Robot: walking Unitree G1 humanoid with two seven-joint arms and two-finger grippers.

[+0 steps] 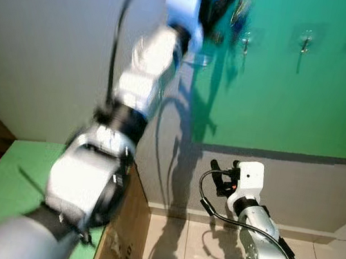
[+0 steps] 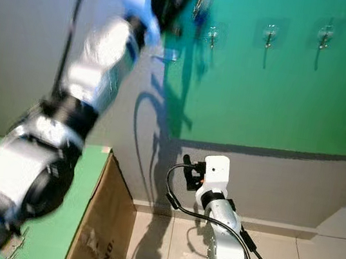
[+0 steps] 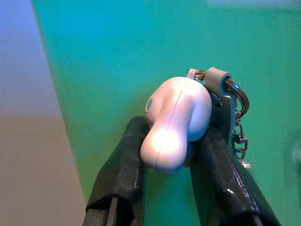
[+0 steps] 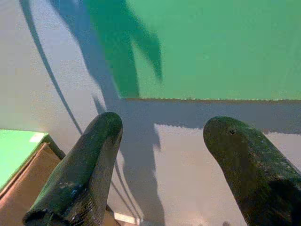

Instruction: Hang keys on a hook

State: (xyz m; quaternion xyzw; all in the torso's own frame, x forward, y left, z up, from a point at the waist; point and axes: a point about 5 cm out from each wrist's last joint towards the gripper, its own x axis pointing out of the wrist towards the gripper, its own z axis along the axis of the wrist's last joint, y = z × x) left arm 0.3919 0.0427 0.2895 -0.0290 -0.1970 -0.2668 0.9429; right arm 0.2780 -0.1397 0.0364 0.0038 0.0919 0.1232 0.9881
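Keys (image 3: 176,122), a pale rounded fob with a grey loop and a short metal chain, sat pinched between the two black fingers (image 3: 120,174) of the left gripper (image 1: 225,7), the fob bulging out past the fingertips and the chain hanging down the far side. That claw was raised high on its silver arm, up against the green wall panel (image 1: 295,96), with the nearest hook (image 1: 245,41) just beside it and level with it. Three more hooks (image 1: 306,41) ran along the panel further off to the claw's right. The right gripper (image 4: 162,160) hung low, well below the left one, its fingers spread wide with nothing between them, pointed at the grey lower wall (image 4: 188,169). A cardboard box (image 2: 103,223) stood near it on the tiled floor (image 2: 162,245), under a green tabletop (image 1: 1,188).
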